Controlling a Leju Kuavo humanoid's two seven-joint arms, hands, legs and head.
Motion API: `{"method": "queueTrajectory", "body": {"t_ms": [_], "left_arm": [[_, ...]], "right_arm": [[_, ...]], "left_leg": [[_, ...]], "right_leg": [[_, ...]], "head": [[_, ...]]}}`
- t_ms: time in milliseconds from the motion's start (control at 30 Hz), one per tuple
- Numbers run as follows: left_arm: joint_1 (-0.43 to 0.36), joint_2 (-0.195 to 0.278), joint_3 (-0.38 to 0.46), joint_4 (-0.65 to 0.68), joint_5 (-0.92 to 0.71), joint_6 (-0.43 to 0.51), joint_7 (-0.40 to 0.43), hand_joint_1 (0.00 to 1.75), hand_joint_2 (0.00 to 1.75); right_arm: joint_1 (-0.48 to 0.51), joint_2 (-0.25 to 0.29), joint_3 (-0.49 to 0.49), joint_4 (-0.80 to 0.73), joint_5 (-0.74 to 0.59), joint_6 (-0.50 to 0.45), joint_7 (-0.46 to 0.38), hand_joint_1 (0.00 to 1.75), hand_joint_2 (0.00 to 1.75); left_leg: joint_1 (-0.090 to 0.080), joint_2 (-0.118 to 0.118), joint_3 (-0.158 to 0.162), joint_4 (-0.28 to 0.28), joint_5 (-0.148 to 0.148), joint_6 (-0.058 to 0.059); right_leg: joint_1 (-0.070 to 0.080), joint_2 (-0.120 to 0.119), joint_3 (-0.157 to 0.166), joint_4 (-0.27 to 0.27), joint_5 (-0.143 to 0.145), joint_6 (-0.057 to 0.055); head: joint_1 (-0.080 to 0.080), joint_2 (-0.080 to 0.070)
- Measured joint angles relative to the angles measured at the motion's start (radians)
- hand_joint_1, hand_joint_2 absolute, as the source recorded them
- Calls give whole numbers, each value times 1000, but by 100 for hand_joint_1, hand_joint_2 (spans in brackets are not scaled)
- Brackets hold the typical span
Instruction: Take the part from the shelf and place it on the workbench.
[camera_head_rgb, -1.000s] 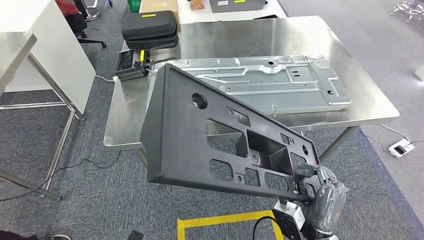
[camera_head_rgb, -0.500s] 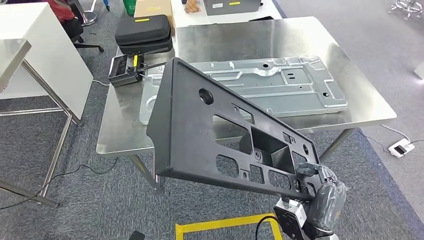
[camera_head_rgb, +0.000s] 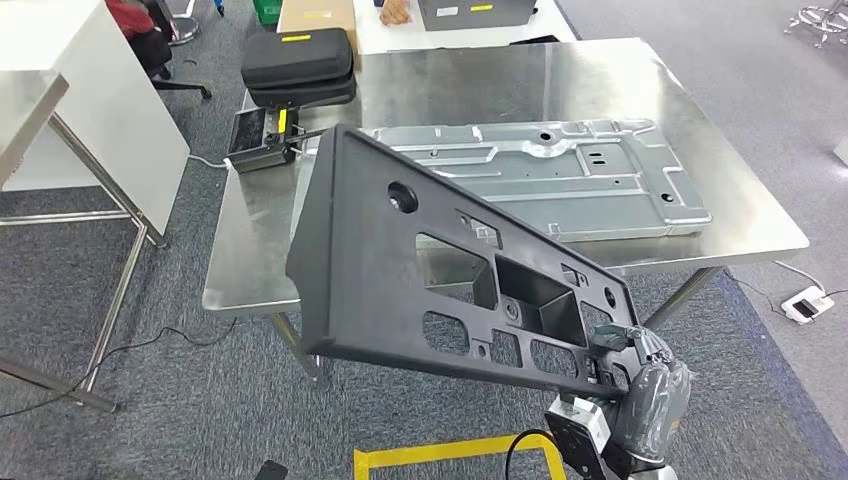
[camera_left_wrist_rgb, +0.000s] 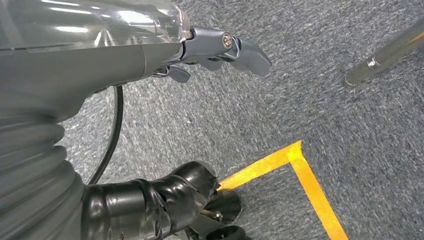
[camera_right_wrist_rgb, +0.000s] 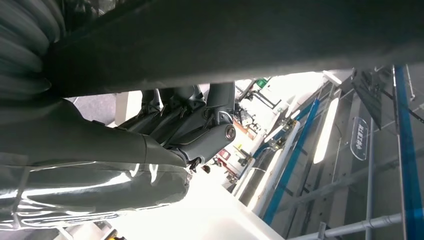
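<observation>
1. Carrying step in hand: the black plastic part (camera_head_rgb: 440, 275), a long panel with cut-out windows and a recessed pocket, is off the shelf and held in the air, tilted, its broad end raised toward the workbench (camera_head_rgb: 620, 75) and its narrow end low, near the robot's body.

2. Right hand (camera_head_rgb: 628, 345): grips the narrow lower end of the part, fingers closed over its edge. In the right wrist view the dark fingers (camera_right_wrist_rgb: 187, 117) press up against the part's underside.

3. Left hand (camera_left_wrist_rgb: 220, 47): hangs over the grey carpet (camera_left_wrist_rgb: 350, 130), holding nothing, its fingers loosely out. It takes no share of the load.

4. Workbench: a steel-topped table just ahead. A large stamped metal sheet (camera_head_rgb: 545, 180) lies across its middle; a black case (camera_head_rgb: 298, 58) and a small black tool tray (camera_head_rgb: 258, 135) sit at its far left corner. Bare steel shows along the near edge and on the left side.

5. Floor: yellow tape (camera_head_rgb: 450, 455) marks a corner at the robot's feet.

6. Progress, as judged: pick-up done, placement not yet done; the part overhangs the near edge without touching the top.

7. Next move calls for: closing on the bench, levelling the panel, lowering it onto bare steel or flat on the sheet, then releasing. A one-ended grip on a long panel may let it swing.
</observation>
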Motion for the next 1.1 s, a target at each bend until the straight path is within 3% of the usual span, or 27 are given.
{"method": "queueTrajectory", "body": {"t_ms": [100, 167, 267, 300, 333, 367, 433, 500, 633, 700, 800, 833, 867, 933, 1000, 1033, 1100], "left_arm": [[0, 0, 0, 0, -1, 2, 3, 0, 175], [-1, 0, 0, 0, -1, 3, 4, 0, 175], [0, 0, 0, 0, -2, 3, 5, 0, 175], [0, 0, 0, 0, -2, 3, 5, 0, 175], [1, 0, 0, 0, -3, 3, 5, 0, 175], [2, 1, 0, 0, -4, 3, 5, 0, 175], [1, 1, 0, 0, -5, 2, 4, 0, 175], [-1, 2, 0, 0, -6, 2, 4, 0, 175], [2, 2, -1, 0, -8, 2, 5, 0, 175], [2, 2, -1, 0, -8, 3, 5, 0, 175], [0, 2, -1, 0, -9, 3, 5, 0, 175], [1, 2, -1, 0, -9, 3, 5, 0, 175], [2, 2, -1, 0, -9, 2, 5, 0, 175], [2, 2, -1, 0, -9, 2, 5, 0, 175], [2, 2, -1, 0, -9, 2, 5, 0, 175], [1, 2, -1, 0, -9, 2, 5, 0, 175], [0, 2, -1, 0, -9, 2, 5, 0, 175]], "right_arm": [[0, -1, 0, 1, -3, 0, 0, 175, 175], [-1, -1, 0, 1, -4, 0, 0, 175, 175], [-3, -1, 0, 1, -4, 0, 0, 175, 175], [-2, -1, 0, 2, -4, 0, 0, 175, 175], [-2, -1, -1, 2, -4, 0, 0, 175, 175], [-2, -1, -1, 2, -4, 0, 0, 175, 175], [-3, -1, -2, 2, -4, 0, 1, 175, 175], [-4, -1, -4, 2, -3, 0, 1, 175, 175], [-6, -2, -4, 2, -3, 0, 5, 175, 175], [-8, -4, -5, 2, -3, 0, 8, 175, 175], [-9, -7, -6, 3, -3, 0, 11, 175, 175], [-8, -8, -8, 4, -3, 0, 12, 175, 175], [-8, -8, -9, 4, -3, 0, 12, 175, 175], [-8, -8, -10, 5, -3, 0, 12, 175, 175], [-9, -9, -11, 6, -4, 0, 12, 175, 175], [-10, -9, -12, 6, -4, 0, 12, 175, 175], [-10, -9, -13, 6, -5, 0, 12, 175, 175]], "left_leg": [[-2, 1, 0, -1, -4, -14], [-1, 2, -10, 26, -26, -24], [2, 3, -88, 195, -111, -33], [4, 3, -119, 252, -128, -35], [4, 3, -135, 279, -127, -37], [5, 3, -133, 267, -105, -37], [5, 3, -80, 144, -27, -31], [2, 3, -28, 32, 12, -24], [-1, 3, -10, -5, 10, -8], [3, 4, -2, -15, 13, 5], [4, 5, 4, -17, 9, 15], [3, 5, 5, -16, 6, 15], [3, 4, 8, -15, 2, 15], [3, 3, 19, -12, -7, 10], [0, 2, 27, -9, -18, 2], [-1, 2, 29, -9, -22, -2], [-3, 2, 31, -11, -25, -12]], "right_leg": [[2, 2, 6, -20, 0, -12], [-3, 1, 12, -28, 2, -25], [-4, -2, 17, -32, 0, -37], [-4, -2, 18, -32, -1, -38], [-3, -2, 19, -32, -3, -39], [-3, -1, 23, -32, -5, -38], [-3, 0, 33, -32, -12, -34], [0, 1, 39, -30, -18, -26], [0, 0, 38, -29, -24, -5], [-2, -1, 19, 16, -50, 5], [-4, -1, -84, 205, -129, 13], [-4, -1, -113, 247, -133, 14], [-4, -1, -122, 251, -116, 13], [-4, -1, -80, 141, -36, 8], [0, -1, -23, 19, 12, 0], [3, 0, -9, -11, 16, -4], [5, 2, -5, -19, 9, -11]], "head": [[0, 0], [-1, 0], [-1, 0], [-1, 0], [-1, 0], [-1, 0], [-1, 0], [-1, 0], [-1, 0], [0, 0], [0, 0], [0, 0], [0, 0], [1, 0], [1, 0], [1, 0], [0, 0]]}}
